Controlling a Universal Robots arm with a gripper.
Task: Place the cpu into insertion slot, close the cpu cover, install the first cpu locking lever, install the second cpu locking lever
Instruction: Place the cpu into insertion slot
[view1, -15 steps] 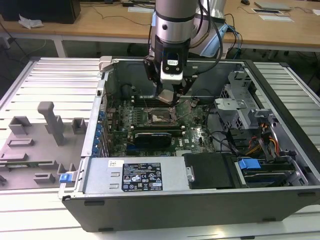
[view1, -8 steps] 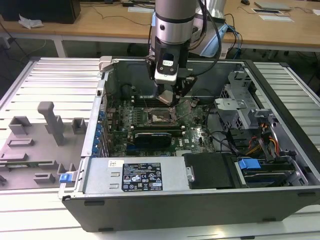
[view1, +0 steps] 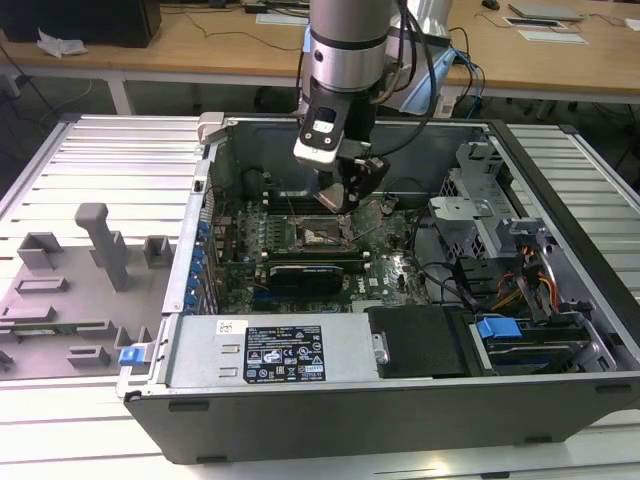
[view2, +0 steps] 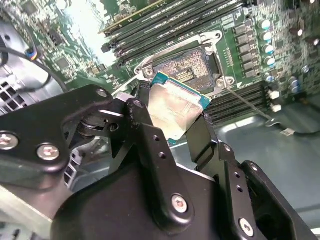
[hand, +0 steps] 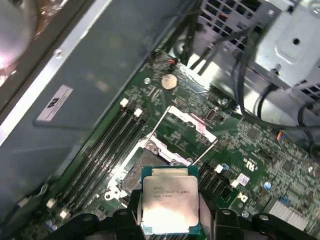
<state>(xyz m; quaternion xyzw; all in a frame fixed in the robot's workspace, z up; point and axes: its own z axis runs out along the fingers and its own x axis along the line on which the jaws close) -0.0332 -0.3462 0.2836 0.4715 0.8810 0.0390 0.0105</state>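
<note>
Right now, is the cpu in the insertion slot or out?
Out. The gripper holds the cpu; the insertion slot lies empty, pins exposed.

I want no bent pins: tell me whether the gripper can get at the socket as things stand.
Probably yes. The gripper holds the chip close above the socket, which lies bare; the cover is swung up and back, and nothing shows between chip and socket.

Brushed silver metal cpu (hand: 169, 204) — matt black plastic fingers (view2: 150, 145)
</note>
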